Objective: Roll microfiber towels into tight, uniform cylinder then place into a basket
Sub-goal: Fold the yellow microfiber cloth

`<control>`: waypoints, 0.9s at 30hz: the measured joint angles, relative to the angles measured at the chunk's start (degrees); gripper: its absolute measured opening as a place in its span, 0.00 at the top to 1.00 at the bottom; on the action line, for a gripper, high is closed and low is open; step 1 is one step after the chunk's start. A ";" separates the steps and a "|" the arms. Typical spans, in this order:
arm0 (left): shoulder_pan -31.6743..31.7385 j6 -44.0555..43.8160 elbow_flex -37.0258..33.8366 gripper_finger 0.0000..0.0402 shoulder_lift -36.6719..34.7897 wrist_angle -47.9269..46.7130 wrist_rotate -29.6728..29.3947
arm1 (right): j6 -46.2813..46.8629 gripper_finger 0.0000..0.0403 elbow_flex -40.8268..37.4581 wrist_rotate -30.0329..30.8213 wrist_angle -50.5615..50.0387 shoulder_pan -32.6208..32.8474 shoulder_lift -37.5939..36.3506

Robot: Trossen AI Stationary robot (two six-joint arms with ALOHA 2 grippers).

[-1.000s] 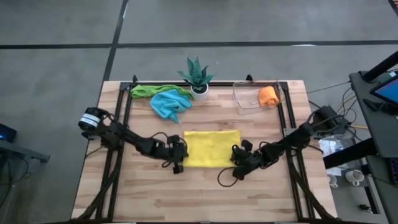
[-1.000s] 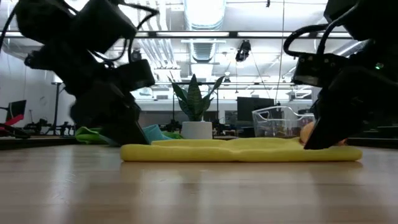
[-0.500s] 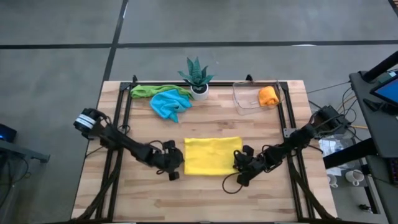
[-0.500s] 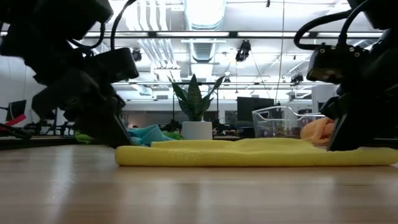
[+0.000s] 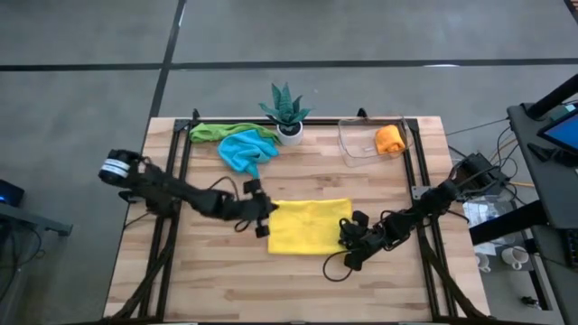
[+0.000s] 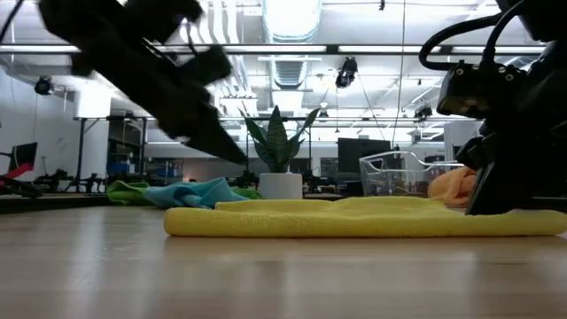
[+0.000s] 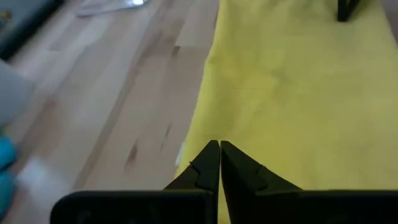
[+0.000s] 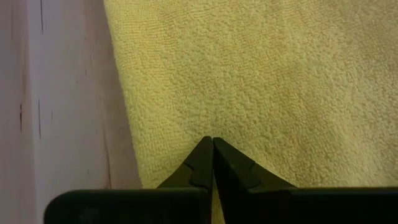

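Observation:
A yellow microfiber towel (image 5: 309,226) lies flat on the wooden table's middle, and the low view shows its thick near edge (image 6: 354,221). My left gripper (image 5: 269,211) is shut and hangs in the air over the towel's left edge (image 7: 205,93), touching nothing. My right gripper (image 5: 348,229) is shut at the towel's right edge. The clear basket (image 5: 358,149) stands at the far right with an orange towel roll (image 5: 389,139) inside. A light blue towel (image 5: 246,151) and a green towel (image 5: 217,132) lie crumpled at the far left. My right gripper rests its shut fingertips (image 8: 205,155) on the yellow towel's top face, close to its right edge (image 8: 134,124). The fingers slant down from the table's right side. The towel lies flat on the table under them.
A spiky green plant in a white pot (image 5: 287,116) stands at the far edge between the crumpled towels and the basket. Black rails (image 5: 185,162) run along the table's left and right sides. Bare wood lies along the near edge (image 5: 289,289).
The yellow towel has slid a little toward the table's near edge and then stayed put. My left gripper, still shut, has risen from the table at the towel's left end and gone toward the far edge, tipping closer to level.

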 joint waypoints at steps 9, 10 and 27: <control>8.23 2.12 0.57 1.00 11.59 9.58 10.08 | -0.02 0.98 0.02 0.19 0.00 0.00 0.00; 8.30 2.10 0.52 1.00 12.40 9.56 10.15 | -0.02 0.98 0.00 0.22 0.02 0.00 0.00; 8.40 3.45 -0.20 1.00 3.10 0.07 2.15 | 0.39 0.98 -0.07 0.37 0.31 -0.02 0.00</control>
